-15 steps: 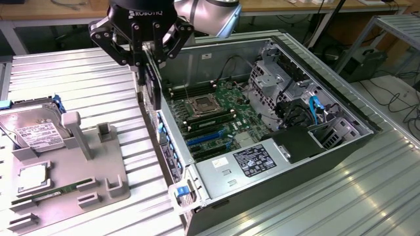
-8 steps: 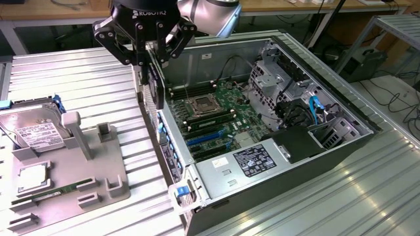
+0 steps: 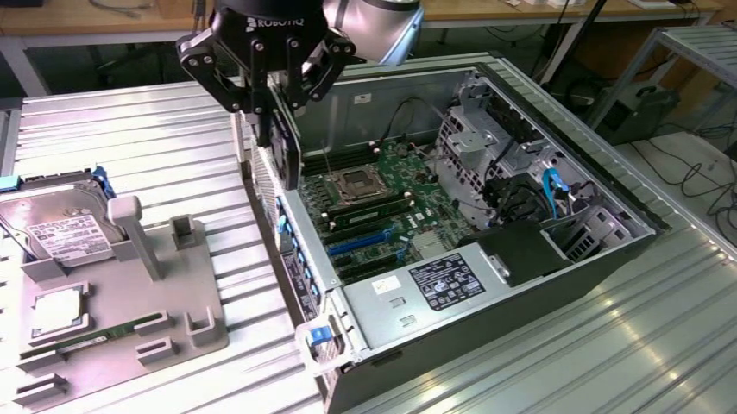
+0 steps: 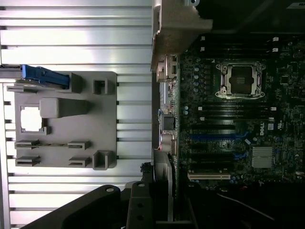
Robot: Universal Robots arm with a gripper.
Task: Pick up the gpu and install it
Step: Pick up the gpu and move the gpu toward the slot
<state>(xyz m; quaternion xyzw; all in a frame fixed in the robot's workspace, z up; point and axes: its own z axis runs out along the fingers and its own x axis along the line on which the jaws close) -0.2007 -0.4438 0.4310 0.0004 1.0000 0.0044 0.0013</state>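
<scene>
The end effector (image 3: 274, 110), a black linkage of metal fingers, is clamped on the top edge of the gpu (image 3: 285, 151). The gpu is a thin, flat, dark card that hangs upright, off the counter, over the wall of the computer case (image 3: 357, 103) that faces the exterior view's left. The card's lower end is still above the top of that wall, above the motherboard (image 3: 398, 185) and clear of it. In the wrist view the gpu (image 4: 163, 176) is seen edge-on, with a pale metal strip along it.

The case is a dark sheet-metal box lying open on its side, with grey inner walls. It holds the green-black motherboard, which carries a square metal-framed CPU socket (image 3: 351, 183) and long blue slots (image 3: 357, 243) nearer the camera. At the near end sits a silver power supply (image 3: 426, 289) with a dark label. On the exterior view's right are a perforated metal drive cage (image 3: 484, 138) and blue cables (image 3: 555, 194).

The counter (image 3: 150, 147) is ribbed, shiny aluminium. On it, on the exterior view's left, lies a matte grey fixture tray (image 3: 127, 302) with blocky raised posts. The tray holds a boxy silver hard drive (image 3: 64, 228) with a white label at its far end, a square silver chip (image 3: 58, 312) in a recess, and a narrow green memory stick (image 3: 103, 335) at its near edge.
</scene>
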